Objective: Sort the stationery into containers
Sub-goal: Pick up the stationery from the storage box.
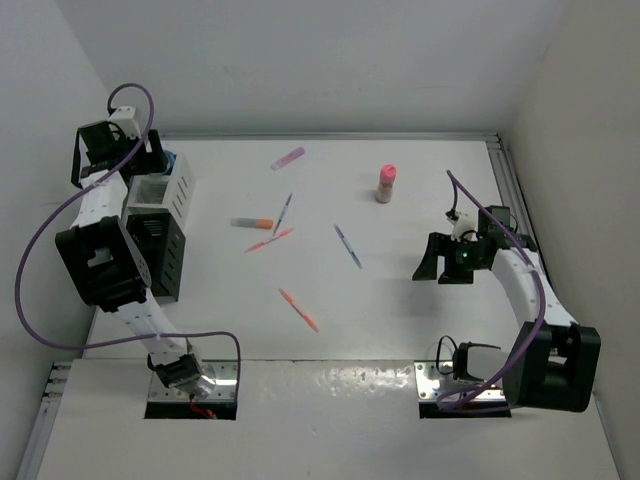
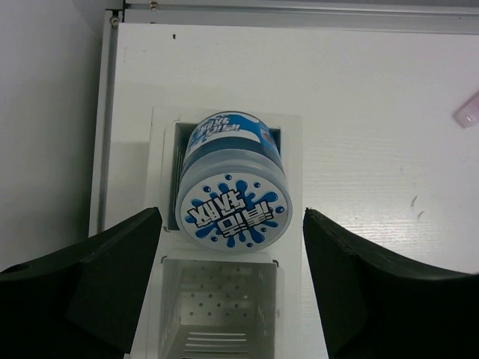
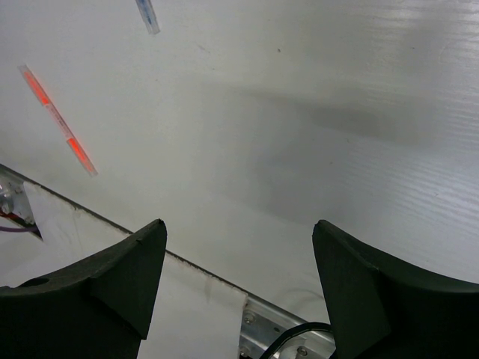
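At the far left, the left gripper hangs above the white organiser box, which stands near the left edge of the table. Directly in front of it, toward the arm bases, stands the black organiser box, and the two boxes touch each other. In the left wrist view the pincer of the left gripper is wide, with one finger on each side of a round blue jar, and there is a clear gap to the jar on both sides. The jar sits in the far compartment of the white box, tilted so that its lid with the blue splash label faces the camera. More to the right, the pens lie scattered on the table. A short marker with an orange end, a thin dark pen and a thin orange-pink pen lie close together. A pink-purple marker lies farther back, an orange pen lies nearer to the arm bases, and a blue pen lies right of the middle. The pink-capped bottle stands upright behind them, well apart from both boxes. On the right side, the right gripper is over bare table. Its pincer is also wide, with nothing between the fingers.
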Robot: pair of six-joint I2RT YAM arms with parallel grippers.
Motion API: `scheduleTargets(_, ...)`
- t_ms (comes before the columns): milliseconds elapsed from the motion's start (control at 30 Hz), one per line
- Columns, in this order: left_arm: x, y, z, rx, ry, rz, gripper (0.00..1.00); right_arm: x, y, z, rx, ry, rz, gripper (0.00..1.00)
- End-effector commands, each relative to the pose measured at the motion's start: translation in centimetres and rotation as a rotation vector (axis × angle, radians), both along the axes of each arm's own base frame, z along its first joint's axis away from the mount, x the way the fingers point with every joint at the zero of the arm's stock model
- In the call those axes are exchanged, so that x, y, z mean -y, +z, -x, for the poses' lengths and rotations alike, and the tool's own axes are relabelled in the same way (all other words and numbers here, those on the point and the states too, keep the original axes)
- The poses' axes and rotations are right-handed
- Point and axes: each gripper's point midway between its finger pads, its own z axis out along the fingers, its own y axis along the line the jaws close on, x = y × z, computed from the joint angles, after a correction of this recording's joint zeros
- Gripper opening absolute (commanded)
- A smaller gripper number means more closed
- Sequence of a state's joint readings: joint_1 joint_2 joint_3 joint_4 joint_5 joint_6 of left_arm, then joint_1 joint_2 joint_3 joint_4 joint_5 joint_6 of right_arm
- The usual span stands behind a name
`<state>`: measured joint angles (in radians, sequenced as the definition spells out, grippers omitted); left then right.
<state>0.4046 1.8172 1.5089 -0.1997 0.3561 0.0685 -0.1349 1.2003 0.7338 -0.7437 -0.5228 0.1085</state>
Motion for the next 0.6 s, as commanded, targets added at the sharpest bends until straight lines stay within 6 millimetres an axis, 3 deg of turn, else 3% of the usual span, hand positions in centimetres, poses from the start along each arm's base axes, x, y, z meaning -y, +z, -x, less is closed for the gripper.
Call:
scheduleTargets(0, 0.5, 1.6, -0.8, 0.068, -0.017, 0.005, 0.83, 0.1, 0.0, -0.3, 0.009, 0.003, 0.009, 0.78)
scheduleTargets(367, 0.8, -0.3, -0.1, 0.062, -0.011, 0.025, 0.84, 0.1, -0.1, -0.3, -0.001, 0.002, 0.009, 0.78)
scheduleTargets(567, 0.4, -0.1, -0.4, 0.083, 0.008, 0.018, 0.83, 0.1, -0.2, -0.3, -0.005, 0.001, 0.008, 0.78)
